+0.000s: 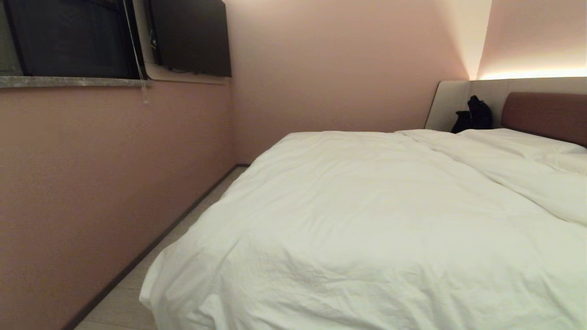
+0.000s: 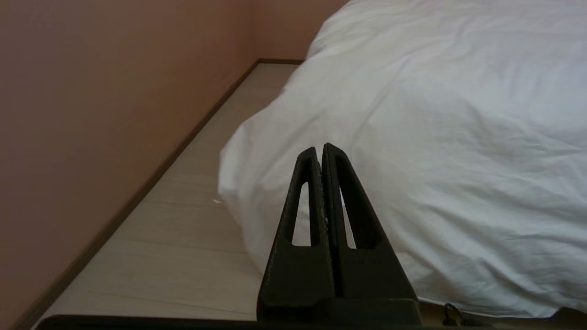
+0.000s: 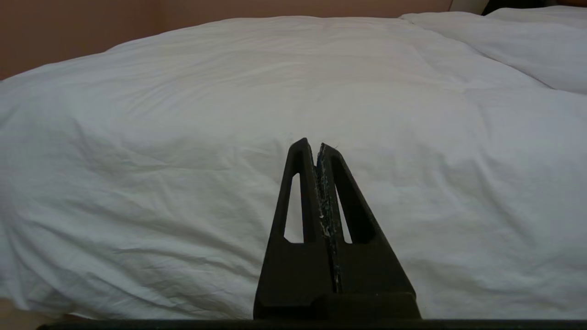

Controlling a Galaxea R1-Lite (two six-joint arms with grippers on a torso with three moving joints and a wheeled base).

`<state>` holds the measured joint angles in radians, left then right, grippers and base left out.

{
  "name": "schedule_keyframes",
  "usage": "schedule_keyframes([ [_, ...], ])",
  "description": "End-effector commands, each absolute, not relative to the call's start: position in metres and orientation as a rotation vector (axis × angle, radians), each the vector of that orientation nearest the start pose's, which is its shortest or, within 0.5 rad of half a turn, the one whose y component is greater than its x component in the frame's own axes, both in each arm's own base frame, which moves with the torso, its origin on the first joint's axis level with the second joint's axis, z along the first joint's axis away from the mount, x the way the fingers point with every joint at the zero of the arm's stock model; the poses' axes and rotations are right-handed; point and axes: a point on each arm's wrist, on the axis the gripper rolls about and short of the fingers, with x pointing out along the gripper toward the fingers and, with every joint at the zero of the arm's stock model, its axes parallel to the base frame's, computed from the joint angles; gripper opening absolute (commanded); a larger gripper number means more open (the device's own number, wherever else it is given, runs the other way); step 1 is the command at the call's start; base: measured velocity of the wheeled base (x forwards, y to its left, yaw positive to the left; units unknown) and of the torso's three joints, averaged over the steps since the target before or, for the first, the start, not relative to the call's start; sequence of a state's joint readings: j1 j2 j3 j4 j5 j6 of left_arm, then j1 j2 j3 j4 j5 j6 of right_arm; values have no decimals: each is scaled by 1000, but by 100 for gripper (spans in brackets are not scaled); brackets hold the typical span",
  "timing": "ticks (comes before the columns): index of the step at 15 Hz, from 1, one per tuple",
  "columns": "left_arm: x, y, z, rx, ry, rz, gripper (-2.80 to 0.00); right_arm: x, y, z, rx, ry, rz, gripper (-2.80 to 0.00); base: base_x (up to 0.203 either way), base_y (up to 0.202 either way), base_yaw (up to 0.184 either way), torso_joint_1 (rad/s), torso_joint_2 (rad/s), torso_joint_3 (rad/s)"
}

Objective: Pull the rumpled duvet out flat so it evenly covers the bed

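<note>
- Bed [image 1: 545, 112]: mauve-brown padded headboard, beige side panel beside it.
- Duvet [image 1: 367, 220]: white, creased, spread across the top, draping over the left edge and near corner toward the floor [image 1: 124, 298].
- Pillows [image 1: 518, 142] at headboard end.

The room is dimly, warmly lit by a light strip [image 1: 532, 73] at 2 o'clock. The duvet [image 1: 367, 220] is evenly lit, creases softly shadowed. The window [image 1: 69, 36] is dark.
</note>
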<state>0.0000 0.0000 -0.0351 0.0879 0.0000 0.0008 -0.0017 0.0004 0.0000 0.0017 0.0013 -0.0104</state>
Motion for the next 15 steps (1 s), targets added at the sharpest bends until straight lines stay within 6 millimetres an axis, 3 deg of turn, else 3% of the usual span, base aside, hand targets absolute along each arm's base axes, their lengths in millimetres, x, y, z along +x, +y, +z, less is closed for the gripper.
schedule_keyframes([
  [1,-26,0,76,-2,52,0,-280,-23,0,75,-11,2,0,-280,0,199,-4,2,-2,2],
  [15,-26,0,76,-3,53,0,-280,-23,0,75,-11,2,0,-280,0,196,0,2,4,3],
])
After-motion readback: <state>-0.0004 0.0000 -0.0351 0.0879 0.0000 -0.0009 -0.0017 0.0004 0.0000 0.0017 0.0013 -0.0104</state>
